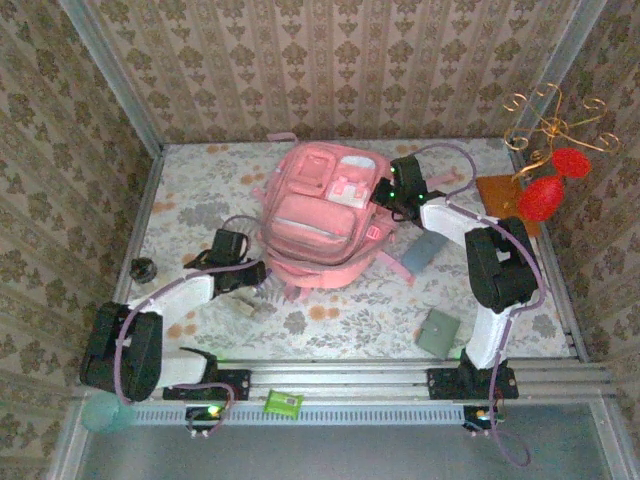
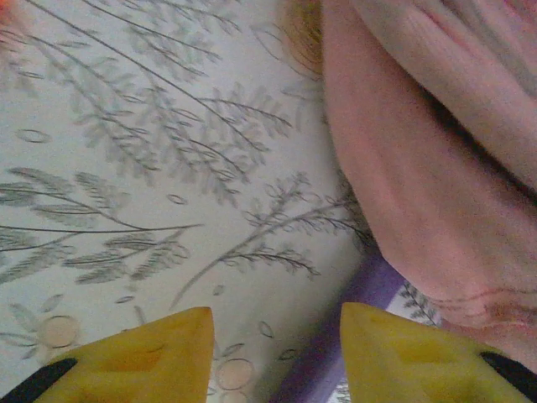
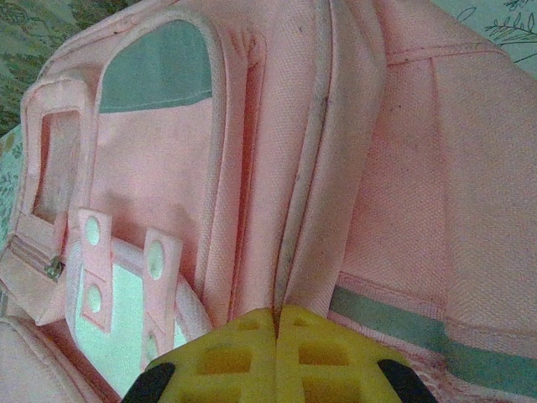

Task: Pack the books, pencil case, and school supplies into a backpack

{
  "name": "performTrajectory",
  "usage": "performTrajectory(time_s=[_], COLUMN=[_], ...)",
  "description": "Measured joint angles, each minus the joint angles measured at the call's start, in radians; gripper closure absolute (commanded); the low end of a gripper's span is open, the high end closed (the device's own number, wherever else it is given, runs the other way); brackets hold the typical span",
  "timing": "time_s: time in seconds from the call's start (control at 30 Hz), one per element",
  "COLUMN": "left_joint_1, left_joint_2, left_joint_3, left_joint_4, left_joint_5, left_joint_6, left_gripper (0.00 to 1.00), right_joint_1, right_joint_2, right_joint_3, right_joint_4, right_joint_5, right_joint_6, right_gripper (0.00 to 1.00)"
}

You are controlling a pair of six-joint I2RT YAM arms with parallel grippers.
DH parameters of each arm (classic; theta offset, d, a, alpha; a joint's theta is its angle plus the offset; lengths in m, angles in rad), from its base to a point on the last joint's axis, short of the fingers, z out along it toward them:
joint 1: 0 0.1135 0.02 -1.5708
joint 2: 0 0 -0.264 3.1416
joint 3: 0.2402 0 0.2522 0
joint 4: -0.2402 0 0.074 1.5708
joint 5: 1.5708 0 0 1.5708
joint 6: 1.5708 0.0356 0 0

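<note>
1. Hovering low over the worktop (image 2: 126, 168), the left gripper (image 2: 275, 315) has its jaws apart and clamps nothing. The pen (image 2: 331, 336) lies between and just beyond them, its far end tucked under the backpack (image 2: 436, 168).
2. The right gripper (image 3: 277, 323) is clenched tight, tips against a seam on the backpack's right side. Whether it pinches a zip pull or fabric, I cannot tell.
3. The backpack sits mid-worktop, and no open pocket can be made out from above. A blue book (image 1: 425, 250) lies just right of it, a brown book (image 1: 497, 190) at the far right, and a pale block (image 1: 250, 308) near the left gripper.
4. Risk: the pen lies slanted across the jaws, so closing may catch one side only and roll it deeper under the backpack.
5. Risk: the left jaws may snag pink fabric along with the pen and drag the backpack.
6. Risk: if the right gripper pulls with nothing held, no pocket opens and the pen has nowhere to go. If it pulls hard, the soft backpack may slide onto the blue book.
</note>
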Motion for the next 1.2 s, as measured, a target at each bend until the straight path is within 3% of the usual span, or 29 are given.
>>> performTrajectory(time_s=[0.4,0.53,0.67,0.87,1.07,1.2], left_joint_1=[-0.074,-0.079,-0.072,-0.015,0.056,0.068], left_joint_2=[0.116,0.156,0.172,0.141,0.069,0.039], left_joint_3=[0.060,0.097,0.116,0.088,0.032,0.017], left_joint_4=[-0.026,-0.047,-0.056,-0.040,-0.054,-0.068], left_joint_5=[-0.045,-0.068,-0.091,-0.064,-0.094,-0.119], left_joint_6=[0.052,0.058,0.039,-0.003,-0.045,-0.066], left_gripper=[0.66,0.75,0.88,0.94,0.96,0.82], right_joint_1=[0.000,-0.001,-0.002,-0.011,-0.029,-0.031], right_joint_2=[0.000,0.000,0.000,0.000,-0.006,-0.021], right_joint_3=[0.000,0.000,0.000,0.000,0.000,-0.018], right_joint_4=[0.000,0.000,-0.001,0.001,0.002,0.028], right_joint_5=[-0.008,-0.008,-0.008,-0.019,-0.035,-0.040], right_joint_6=[0.003,0.003,0.003,0.003,0.011,0.050], right_gripper=[1.00,1.00,1.00,1.00,1.00,1.00])
